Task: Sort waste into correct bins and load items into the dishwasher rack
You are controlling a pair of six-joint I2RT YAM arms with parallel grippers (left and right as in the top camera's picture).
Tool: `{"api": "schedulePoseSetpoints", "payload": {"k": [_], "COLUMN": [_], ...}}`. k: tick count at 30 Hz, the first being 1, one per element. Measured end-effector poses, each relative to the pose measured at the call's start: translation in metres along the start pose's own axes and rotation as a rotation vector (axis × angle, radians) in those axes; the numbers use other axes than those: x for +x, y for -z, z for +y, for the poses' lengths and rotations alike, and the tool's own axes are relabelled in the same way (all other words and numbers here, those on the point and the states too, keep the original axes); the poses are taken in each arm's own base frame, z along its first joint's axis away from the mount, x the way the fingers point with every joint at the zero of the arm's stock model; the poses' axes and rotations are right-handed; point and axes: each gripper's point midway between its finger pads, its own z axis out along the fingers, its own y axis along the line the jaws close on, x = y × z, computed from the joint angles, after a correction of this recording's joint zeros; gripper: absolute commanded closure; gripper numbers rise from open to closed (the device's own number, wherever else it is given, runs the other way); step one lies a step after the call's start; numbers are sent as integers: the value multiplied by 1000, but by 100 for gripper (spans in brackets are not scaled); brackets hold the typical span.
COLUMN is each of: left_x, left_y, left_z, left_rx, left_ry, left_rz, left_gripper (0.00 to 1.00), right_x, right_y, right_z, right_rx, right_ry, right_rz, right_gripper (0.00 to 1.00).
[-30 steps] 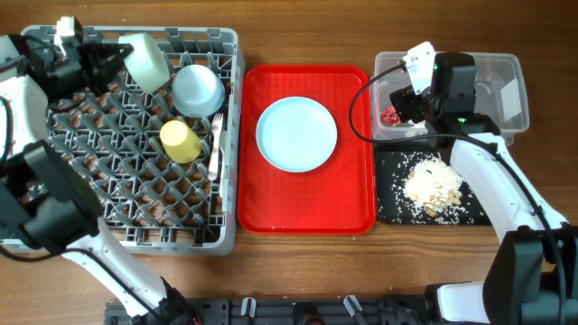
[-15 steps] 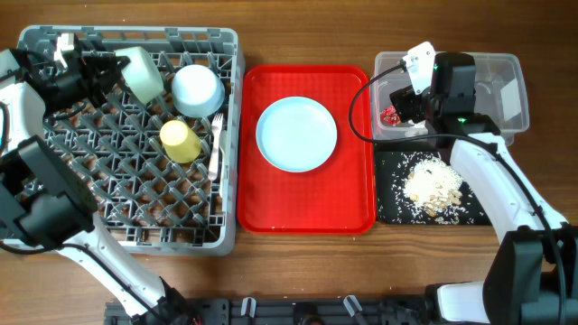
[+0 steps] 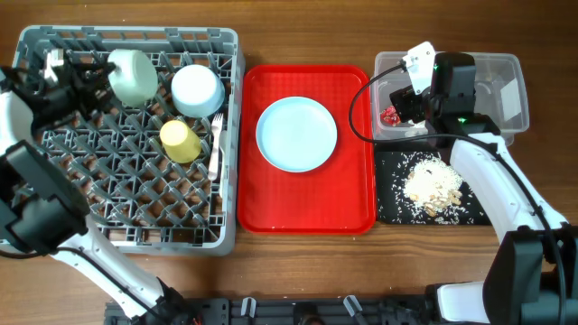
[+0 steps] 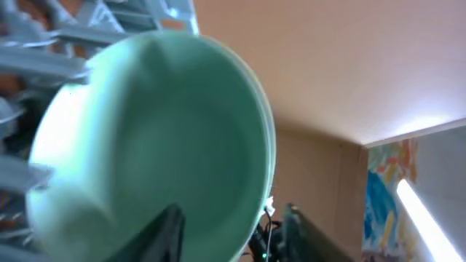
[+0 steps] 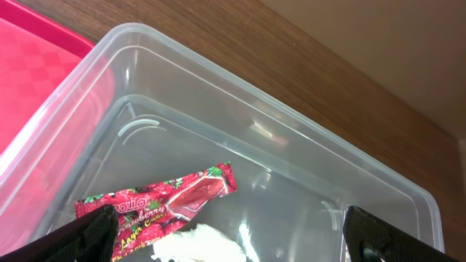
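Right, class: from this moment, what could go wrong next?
The left gripper is letting go of the pale green bowl tilted in the dishwasher rack; released so, it may knock the white-blue bowl beside it. The right arm's cable loops over the edge of the red tray and might snag reaching for the plate.

my left arm (image 3: 41,212) reaches to the far left, wrist turned inward. my left hand (image 3: 90,70) is letting go of the rim of a pale green bowl (image 3: 133,75), tilted on its side. my right arm (image 3: 492,176) is extended forward, wrist bent down. my right hand (image 3: 404,101) points downward, fingers (image 5: 95,233) spread wide apart.
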Motion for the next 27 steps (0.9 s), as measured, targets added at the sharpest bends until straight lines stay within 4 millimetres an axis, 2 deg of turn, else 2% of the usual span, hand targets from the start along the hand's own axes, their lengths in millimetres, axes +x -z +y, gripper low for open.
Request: {"api": "schedulePoseSetpoints", "payload": {"k": [3, 7, 9, 10, 22, 27], "left_x": [0, 2, 3, 3, -7, -7], "left_y": [7, 13, 15, 17, 59, 72], "left_z": [5, 8, 9, 10, 27, 18], "left_rx": [-12, -20, -21, -22, -81, -103], "left_ry": [34, 84, 102, 115, 179, 154], "left_rz": [-15, -21, -23, -26, -125, -165], "left_gripper": [46, 31, 18, 0, 0, 0], "right_x": [0, 0, 0, 0, 0, 0], "right_y": [0, 0, 0, 0, 0, 0], "right_z": [0, 0, 0, 0, 0, 0], "right_rx": [0, 0, 0, 0, 0, 0], "right_ry": [0, 0, 0, 0, 0, 0], "right_rz": [0, 0, 0, 0, 0, 0], "right_gripper": [0, 0, 0, 0, 0, 0]}}
